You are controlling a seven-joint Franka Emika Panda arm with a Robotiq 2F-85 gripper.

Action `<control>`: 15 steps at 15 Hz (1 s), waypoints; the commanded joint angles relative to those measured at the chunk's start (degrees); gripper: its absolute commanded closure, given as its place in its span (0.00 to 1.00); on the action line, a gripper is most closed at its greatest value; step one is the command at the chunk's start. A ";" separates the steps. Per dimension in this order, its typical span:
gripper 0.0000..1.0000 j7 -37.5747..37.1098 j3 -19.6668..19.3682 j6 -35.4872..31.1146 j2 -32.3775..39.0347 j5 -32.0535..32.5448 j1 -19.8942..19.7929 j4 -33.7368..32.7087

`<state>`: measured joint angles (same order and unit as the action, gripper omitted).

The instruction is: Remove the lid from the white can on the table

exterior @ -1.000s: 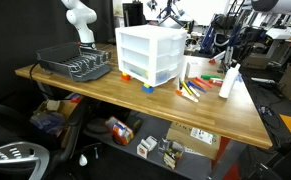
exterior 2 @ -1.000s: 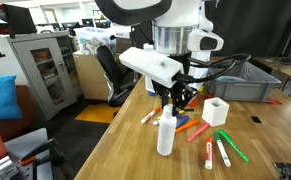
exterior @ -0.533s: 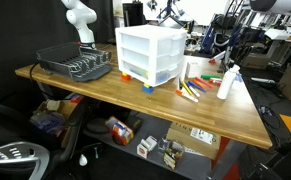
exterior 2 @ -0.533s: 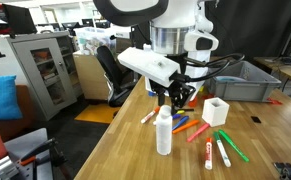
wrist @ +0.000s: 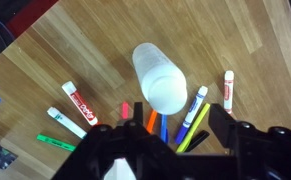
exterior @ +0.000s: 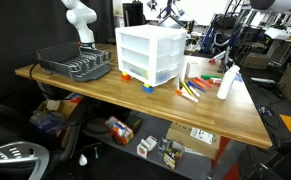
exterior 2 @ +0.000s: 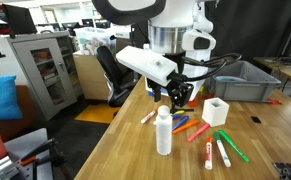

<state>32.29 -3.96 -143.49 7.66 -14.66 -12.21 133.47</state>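
The white can (exterior 2: 164, 135) stands upright on the wooden table (exterior 2: 125, 150), with its small white lid (exterior 2: 164, 109) on top. It also shows in an exterior view (exterior: 227, 83) near the table's far right edge. My gripper (exterior 2: 176, 97) hangs just above and slightly behind the lid, open and empty. In the wrist view I look down on the can (wrist: 153, 70) and its lid (wrist: 166, 95). The two black fingers of the gripper (wrist: 175, 128) are spread apart below it, touching nothing.
Several coloured markers (exterior 2: 213, 145) lie on the table around the can. A small white box (exterior 2: 216, 111) and a grey bin (exterior 2: 247, 82) stand behind. The white three-drawer unit (exterior: 151, 53) and a black dish rack (exterior: 75, 64) sit further along the table.
The gripper was already above the top of the can. It has barely moved since. The lid stays on the can.
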 commanded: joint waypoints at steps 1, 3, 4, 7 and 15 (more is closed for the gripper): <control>0.30 -0.06 -0.31 0.10 -0.03 0.01 0.32 -0.03; 0.30 -0.06 -0.31 0.10 -0.03 0.01 0.32 -0.03; 0.30 -0.06 -0.31 0.10 -0.03 0.01 0.32 -0.03; 0.01 -0.61 -0.51 -1.32 -0.08 0.78 0.35 0.41; 0.00 -1.07 -1.49 -2.86 -0.48 1.13 0.08 1.89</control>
<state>31.94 -5.10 -144.78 7.78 -14.30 -12.23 133.95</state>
